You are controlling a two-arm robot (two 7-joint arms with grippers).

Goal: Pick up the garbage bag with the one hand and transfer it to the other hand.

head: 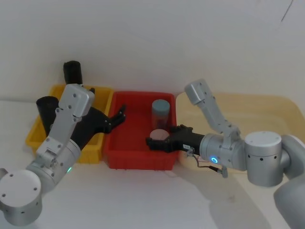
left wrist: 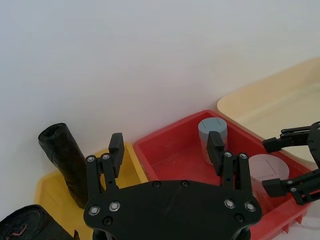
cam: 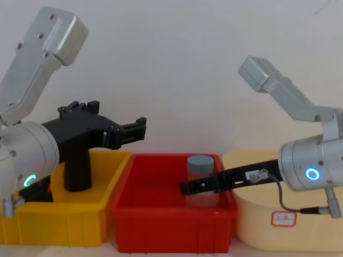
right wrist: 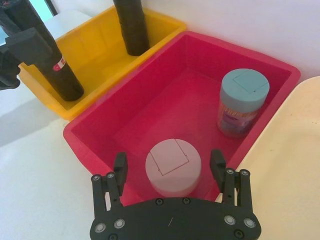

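Note:
The garbage bag is a black roll with a small red spot, standing at the near left of the yellow bin; it also shows in the right wrist view and the left wrist view. My left gripper, on the green-lit arm, hovers open and empty above the wall between the yellow and red bins, to the right of the bag. My right gripper, on the blue-lit arm, is above the red bin. It stands open, one finger on each side of a pink-lidded jar.
A plain black roll stands at the back of the yellow bin. A blue-lidded jar stands at the back right of the red bin. A cream tray lies on the right, and a white wall is close behind.

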